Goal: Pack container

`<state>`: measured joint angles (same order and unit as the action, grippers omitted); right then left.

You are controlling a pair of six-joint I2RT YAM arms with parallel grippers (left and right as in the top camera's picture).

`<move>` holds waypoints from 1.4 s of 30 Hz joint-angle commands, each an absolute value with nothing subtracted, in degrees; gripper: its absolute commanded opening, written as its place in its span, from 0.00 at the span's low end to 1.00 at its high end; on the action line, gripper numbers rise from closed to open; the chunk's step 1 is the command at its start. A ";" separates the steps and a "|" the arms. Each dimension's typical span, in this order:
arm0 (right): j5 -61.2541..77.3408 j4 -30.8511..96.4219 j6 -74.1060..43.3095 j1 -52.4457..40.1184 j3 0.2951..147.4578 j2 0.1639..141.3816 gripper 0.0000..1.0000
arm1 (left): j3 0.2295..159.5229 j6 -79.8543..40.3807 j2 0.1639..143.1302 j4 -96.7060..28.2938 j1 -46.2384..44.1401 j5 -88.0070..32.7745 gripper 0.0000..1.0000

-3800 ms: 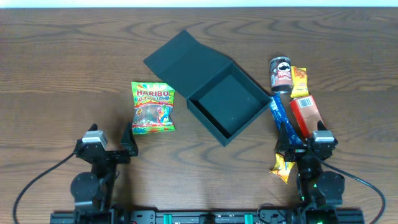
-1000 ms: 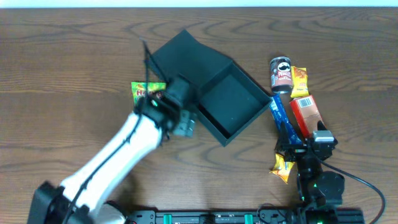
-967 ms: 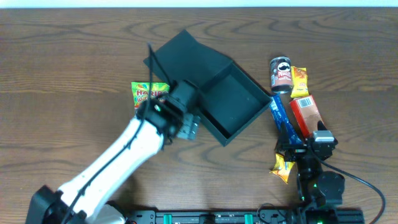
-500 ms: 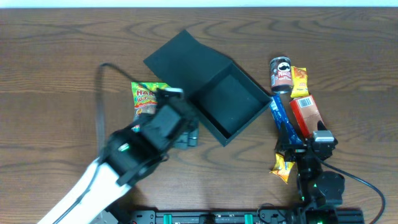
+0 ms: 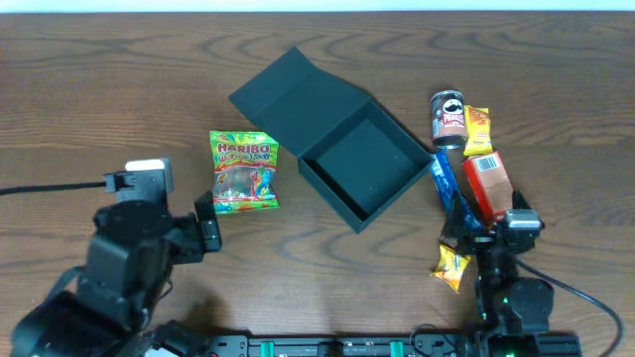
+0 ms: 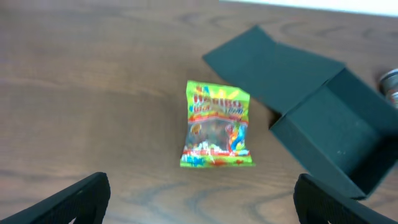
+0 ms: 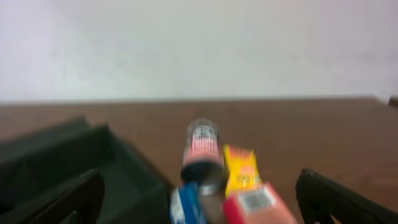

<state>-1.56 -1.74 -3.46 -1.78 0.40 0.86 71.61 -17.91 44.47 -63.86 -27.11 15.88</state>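
The container [image 5: 369,171] is a dark teal-black square box standing open at mid table, with its flap lid [image 5: 290,87] laid back to the far left. It also shows in the left wrist view [image 6: 333,134] and the right wrist view [image 7: 59,162]. A green Haribo bag [image 5: 244,172] lies flat to the left of it, and in the left wrist view [image 6: 217,126] it is ahead of my fingers. My left gripper [image 5: 169,226] [image 6: 202,196] is open and empty, held above the table short of the bag. My right gripper [image 5: 486,234] [image 7: 202,200] is open and empty at the near end of the snacks.
Right of the box are a Pringles can [image 5: 448,119] [image 7: 202,152], a yellow pack [image 5: 478,124] [image 7: 241,168], an orange-red carton [image 5: 486,183] [image 7: 258,206] and a blue pack [image 5: 451,190]. Another yellow pack [image 5: 451,266] lies by the right arm.
My left arm, which reached over the bag and the box's near corner, has pulled back to the front left. The bag and box lie as before. The right arm has barely moved.
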 commanded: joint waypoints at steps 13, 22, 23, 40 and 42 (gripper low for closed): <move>-8.21 36.56 -13.93 -1.48 47.00 15.18 0.99 | 77.73 -7.49 44.23 -64.55 -26.63 16.49 0.95; -2.52 68.58 -7.97 -1.48 80.31 43.42 0.99 | 77.73 -7.49 44.23 -64.55 -26.63 16.49 0.95; -3.29 72.44 -7.27 -1.48 84.01 46.96 0.99 | 77.73 -7.49 44.23 -64.55 -26.63 16.49 0.95; -8.82 89.21 -7.29 -1.30 96.09 94.67 0.99 | 77.73 -7.49 44.23 -64.55 -26.63 16.49 0.95; -8.62 89.38 -4.89 -0.64 96.09 98.32 0.99 | 77.73 -7.49 44.23 -64.55 -26.63 16.49 0.95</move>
<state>-9.43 89.25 -7.14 -1.50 95.79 96.53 76.97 -8.51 44.25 -64.49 -27.00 15.46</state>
